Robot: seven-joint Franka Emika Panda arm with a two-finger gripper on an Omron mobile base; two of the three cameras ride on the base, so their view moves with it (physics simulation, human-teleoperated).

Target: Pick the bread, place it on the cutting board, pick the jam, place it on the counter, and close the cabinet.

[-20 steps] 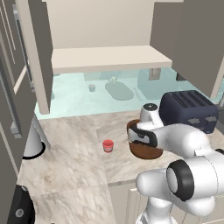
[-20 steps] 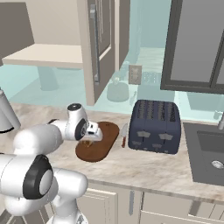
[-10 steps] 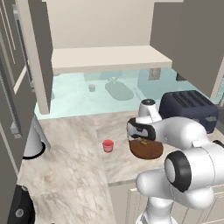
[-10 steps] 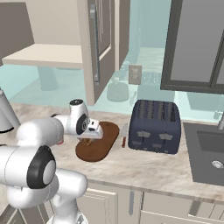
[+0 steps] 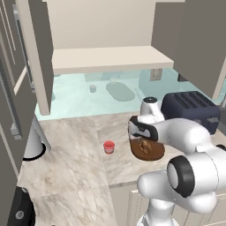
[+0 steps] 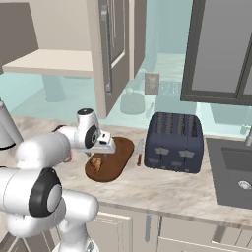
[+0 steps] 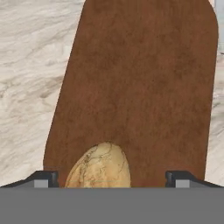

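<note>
One bread [image 7: 99,166], sitting on the cutting board [image 7: 144,87], at the board's near end in the hand view. In the left base view the bread [image 5: 144,145] is on the board [image 5: 152,152] just under the arm's wrist; in the right base view it [image 6: 96,164] is on the left part of the board [image 6: 118,160].

One gripper [image 7: 113,178]: fingers spread wide, one tip [image 7: 43,178] at either side of the hand view's bottom. The bread lies between the tips, nearer the left one, touching neither as far as I can see. Nothing pinched. From the base cameras the gripper [image 6: 105,143] hangs just above the board, bread below it.

One cutting board, dark brown, flat on the counter [image 5: 75,154], just left of the toaster [image 6: 176,141].

One jam [image 5: 109,147], red jar, upright on the counter left of the board, apart from it. In the right base view it is mostly hidden behind the arm.

One counter, marbled beige-grey, carrying board, jam and toaster.

One cabinet [image 5: 110,57] above the counter, doors open: left door [image 5: 37,53] swung out, right door [image 5: 201,42] swung out, cream shelf visible between them. Right base view shows a door [image 6: 110,49] edge-on with its vertical handle.

One toaster [image 5: 190,108], dark navy, right of the board, far side of the counter. One sink [image 6: 234,172] at far right in the right base view.
</note>
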